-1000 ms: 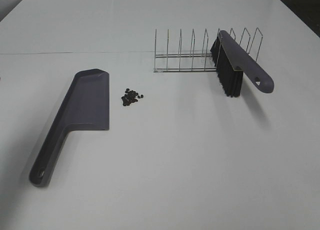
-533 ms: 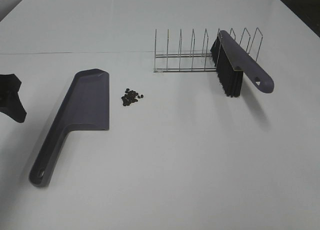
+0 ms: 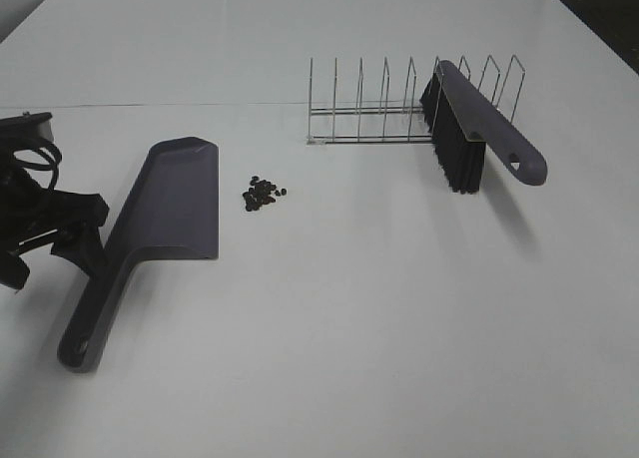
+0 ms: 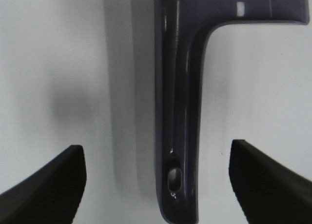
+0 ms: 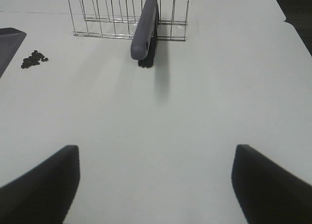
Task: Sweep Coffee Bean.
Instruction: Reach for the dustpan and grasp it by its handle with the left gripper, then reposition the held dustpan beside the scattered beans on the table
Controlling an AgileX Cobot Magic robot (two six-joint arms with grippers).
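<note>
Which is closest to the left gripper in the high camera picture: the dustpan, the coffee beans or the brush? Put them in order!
Starting from the left gripper:
1. dustpan, right beside it on the left side.
2. coffee beans, just past the dustpan's blade.
3. brush, far off on the right, leaning in the wire rack.
</note>
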